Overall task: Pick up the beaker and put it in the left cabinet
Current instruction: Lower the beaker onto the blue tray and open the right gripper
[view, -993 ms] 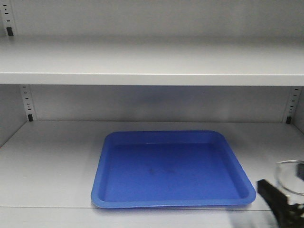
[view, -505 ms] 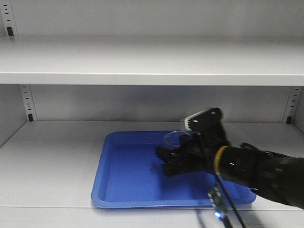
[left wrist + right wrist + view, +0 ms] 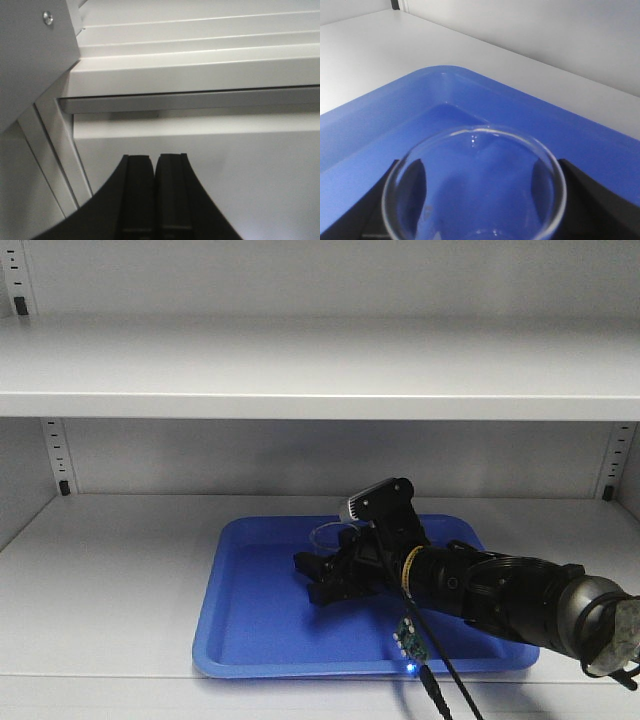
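— Between the right gripper's (image 3: 318, 578) jaws, what sits there?
— The beaker (image 3: 475, 187), upright, rim up. One black finger (image 3: 597, 202) presses each side of its glass wall, so the jaws are pinching it. In the front view its rim (image 3: 330, 533) shows just above the fingers.
— And under the jaws?
— The tray (image 3: 250, 640), blue with a raised edge. Whether the beaker's base touches the tray floor I cannot tell. The tray's far corner (image 3: 445, 75) lies ahead of the jaws.
— Beyond that?
— The tray lies on the lower shelf of the cabinet (image 3: 110, 570); another shelf (image 3: 300, 390) runs above the arm, with slotted strips in the back corners.
— The left gripper (image 3: 153, 192)?
— Its jaws are pressed together on nothing, pointing at grey cabinet metal (image 3: 200, 75).
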{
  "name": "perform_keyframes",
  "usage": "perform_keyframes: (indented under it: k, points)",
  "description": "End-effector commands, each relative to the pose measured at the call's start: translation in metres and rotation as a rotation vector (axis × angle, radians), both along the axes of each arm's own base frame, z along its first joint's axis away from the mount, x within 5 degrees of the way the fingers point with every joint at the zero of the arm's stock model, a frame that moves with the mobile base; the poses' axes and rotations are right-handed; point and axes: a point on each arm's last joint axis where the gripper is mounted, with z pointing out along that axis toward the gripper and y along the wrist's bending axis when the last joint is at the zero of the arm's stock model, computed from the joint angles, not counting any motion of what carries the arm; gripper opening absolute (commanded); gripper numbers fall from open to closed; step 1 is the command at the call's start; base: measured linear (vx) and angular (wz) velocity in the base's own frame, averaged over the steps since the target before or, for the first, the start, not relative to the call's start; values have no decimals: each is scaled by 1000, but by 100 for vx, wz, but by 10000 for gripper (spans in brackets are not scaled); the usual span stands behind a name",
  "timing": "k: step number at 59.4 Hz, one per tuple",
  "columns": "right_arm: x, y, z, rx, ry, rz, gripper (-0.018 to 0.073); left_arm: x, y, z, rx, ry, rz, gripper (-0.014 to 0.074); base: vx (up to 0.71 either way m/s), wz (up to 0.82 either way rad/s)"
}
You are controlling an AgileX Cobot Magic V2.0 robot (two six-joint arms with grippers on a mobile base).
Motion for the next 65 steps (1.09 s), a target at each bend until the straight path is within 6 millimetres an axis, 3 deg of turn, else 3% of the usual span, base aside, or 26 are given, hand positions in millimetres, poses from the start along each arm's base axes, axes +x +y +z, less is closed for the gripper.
perform_keyframes:
  k: [1,21,29,42,65]
  points:
    - [-3,-1,36,56,-91,22,143,1,-1,12,-4,-99,-18,4,0,0]
    - [-3,0,36,72,-78,18,528,1,-1,12,-4,-99,-18,4,0,0]
    - [-4,-1,39,83,-74,11,631,1,-1,12,-4,-99,-18,4,0,0]
    - [-10,-3,54,94,-106,12,644,1,-1,12,-4,-99,-18,4,0,0]
    - [-28,-10,96,123,-198,10,575,1,-1,12,-4,-99,-18,4,0,0]
